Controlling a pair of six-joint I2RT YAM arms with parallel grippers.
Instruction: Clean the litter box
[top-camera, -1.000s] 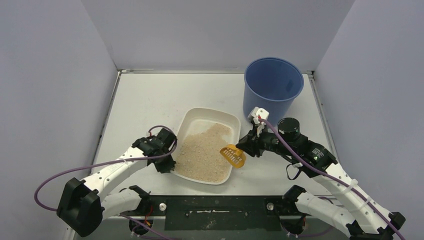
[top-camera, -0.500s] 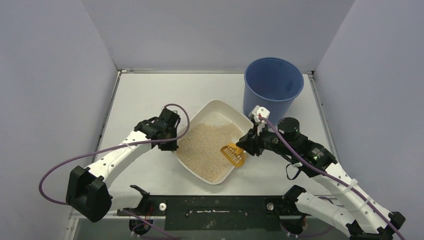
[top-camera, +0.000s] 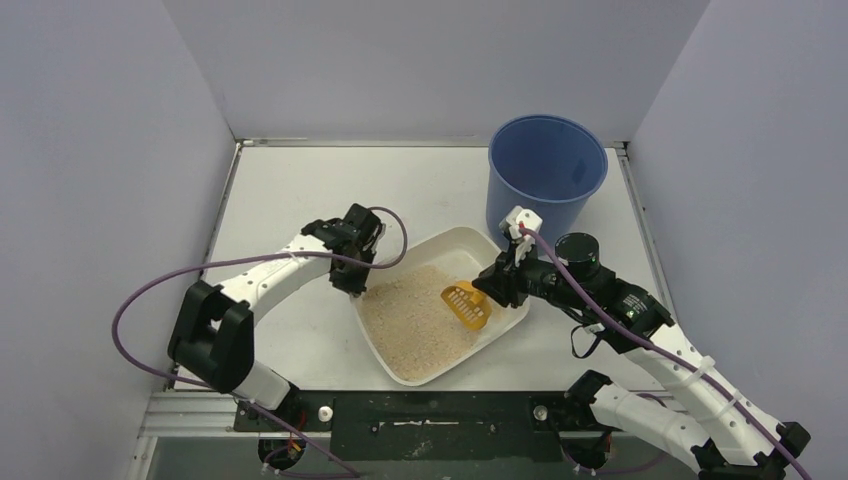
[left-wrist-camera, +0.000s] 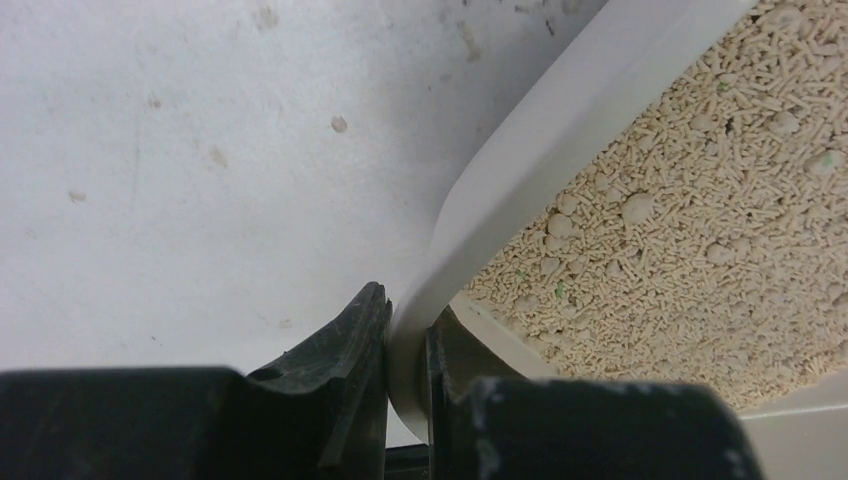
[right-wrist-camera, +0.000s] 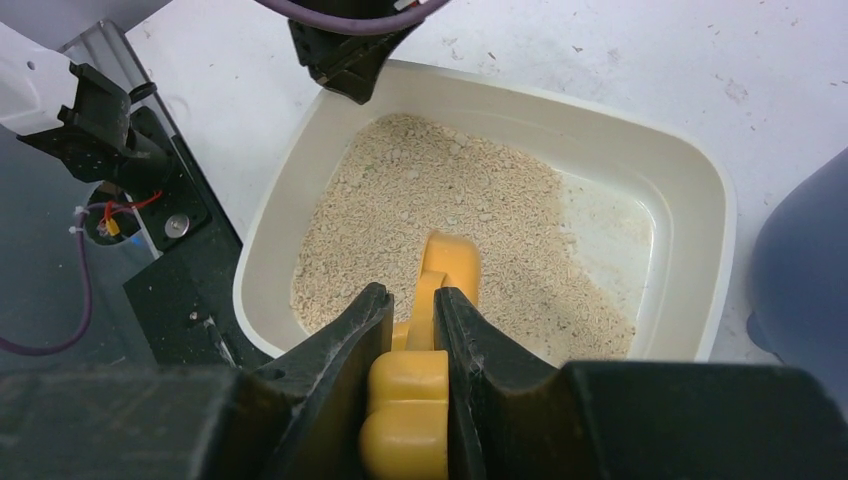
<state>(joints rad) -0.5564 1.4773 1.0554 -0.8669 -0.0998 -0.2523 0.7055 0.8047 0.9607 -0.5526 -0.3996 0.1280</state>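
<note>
We log a white, stained counter (top-camera: 300, 190) and grey walls (top-camera: 430, 60). Our left gripper (left-wrist-camera: 405, 325) clamps the box (top-camera: 455, 245) rim; right gripper (right-wrist-camera: 412, 305) grips the scoop (right-wrist-camera: 450, 262).

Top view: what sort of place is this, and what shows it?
Probably a robot test cell, not a home: plain walls box in a white table, a left arm and right arm are mounted at its near edge, and a litter box and bucket look staged.

Off-white plastic litter box (top-camera: 430, 248) with beige pellet litter (top-camera: 415, 320), few green flecks in it. Orange slotted scoop (top-camera: 466, 306), tall blue bucket (top-camera: 546, 175).
</note>
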